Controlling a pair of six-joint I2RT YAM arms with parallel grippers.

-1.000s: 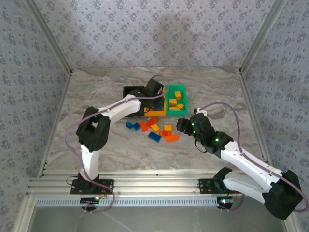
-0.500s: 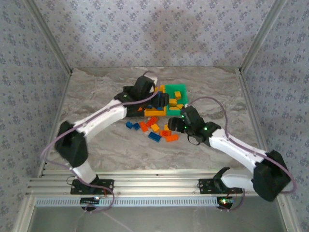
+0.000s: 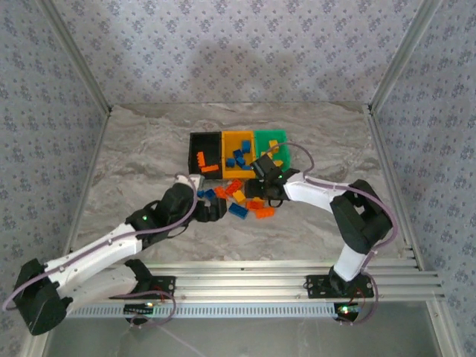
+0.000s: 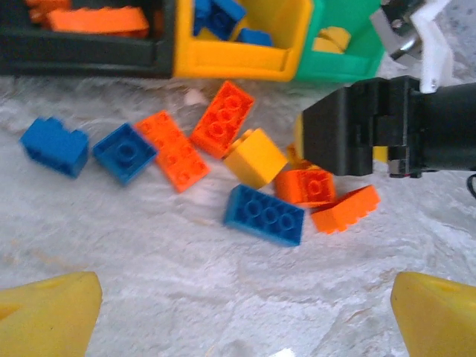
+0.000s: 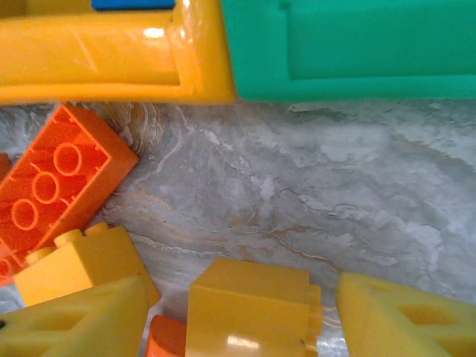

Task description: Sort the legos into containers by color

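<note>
Loose legos lie on the marble in front of the three joined bins: black, yellow-orange and green. My left gripper hangs open near the pile, its yellow fingers wide apart, nothing between them. Ahead of it lie a blue brick, a yellow one and red-orange ones. My right gripper is open, low at the pile's right end. A yellow brick sits between its fingers with gaps on both sides.
The black bin holds red-orange bricks, the yellow-orange bin blue ones, the green bin yellow ones. The right gripper's black body stands right of the pile. Bin walls rise just beyond the right fingers.
My left arm has pulled back from over the bins to the near left of the pile. My right gripper has moved left and down onto the pile's right end.
</note>
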